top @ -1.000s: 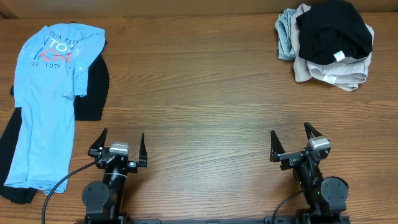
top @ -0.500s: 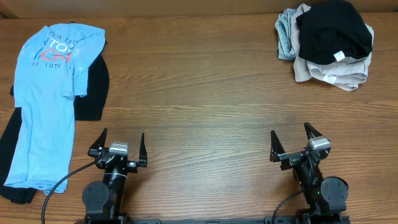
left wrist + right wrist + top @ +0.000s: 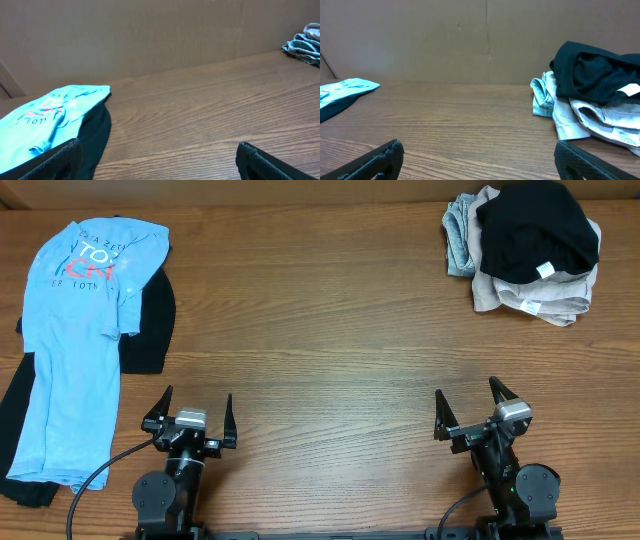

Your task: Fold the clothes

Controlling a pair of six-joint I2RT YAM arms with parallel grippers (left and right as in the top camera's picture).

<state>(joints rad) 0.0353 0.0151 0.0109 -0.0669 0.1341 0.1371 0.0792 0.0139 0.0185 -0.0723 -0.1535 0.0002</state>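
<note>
A light blue lettered T-shirt (image 3: 75, 330) lies spread at the far left, over a black garment (image 3: 150, 315); both also show in the left wrist view, the blue shirt (image 3: 50, 107) and the black garment (image 3: 97, 132). A crumpled black garment with a small white label (image 3: 535, 230) tops a pile at the back right, also in the right wrist view (image 3: 595, 70). My left gripper (image 3: 190, 415) is open and empty near the front edge, right of the blue shirt. My right gripper (image 3: 470, 410) is open and empty, well in front of the pile.
Under the black garment in the pile lie beige clothes (image 3: 530, 295) and a pale blue-grey piece (image 3: 458, 235). The wooden table (image 3: 320, 330) stretches between the two heaps. A brown wall (image 3: 470, 35) stands behind the table.
</note>
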